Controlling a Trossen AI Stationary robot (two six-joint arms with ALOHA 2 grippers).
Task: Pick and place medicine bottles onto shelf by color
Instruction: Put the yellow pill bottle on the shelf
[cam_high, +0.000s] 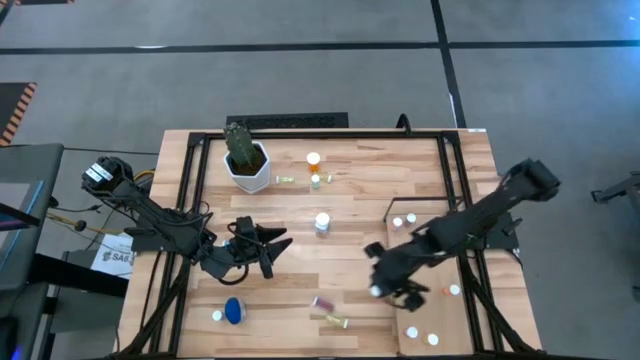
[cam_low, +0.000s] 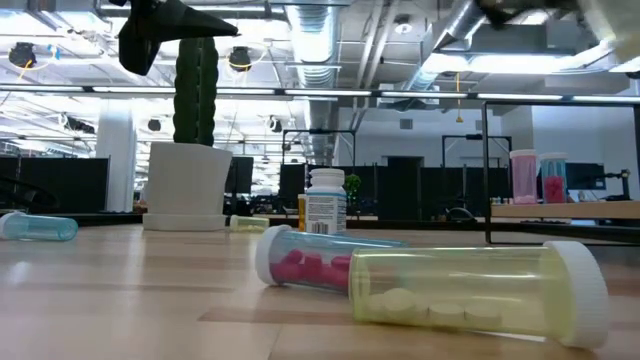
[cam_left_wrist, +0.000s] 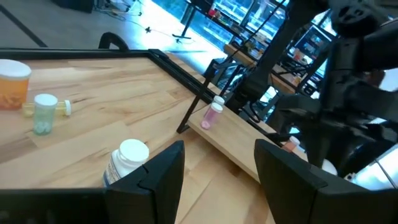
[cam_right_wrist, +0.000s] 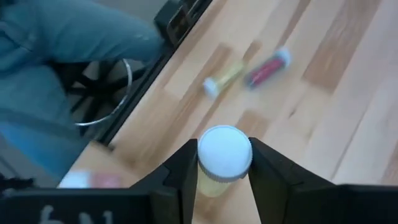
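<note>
Striped planked wooden tabletop (cam_high: 300, 290) below; right gripper (cam_right_wrist: 224, 163) clamps white-capped yellow-green bottle (cam_right_wrist: 222, 158). Next: carry to pale plywood shelf (cam_high: 440, 225). Left gripper (cam_left_wrist: 217, 171) half open, empty.

Pale planked wooden tabletop (cam_high: 350, 215), translucent glossy plastic medicine bottles (cam_low: 470, 290), smooth plywood shelf (cam_left_wrist: 233, 134), matt dark fingers (cam_left_wrist: 158, 174)

Two claws (cam_high: 274, 245) (cam_high: 385, 290), one cactus pot (cam_high: 248, 172)

The left gripper (cam_high: 272, 249) hung above the table's middle-left, fingers parted and holding nothing. The right gripper (cam_high: 385, 288) reached in from the right edge, its fingers (cam_right_wrist: 181, 168) closed on a white-capped bottle (cam_right_wrist: 222, 157).
</note>
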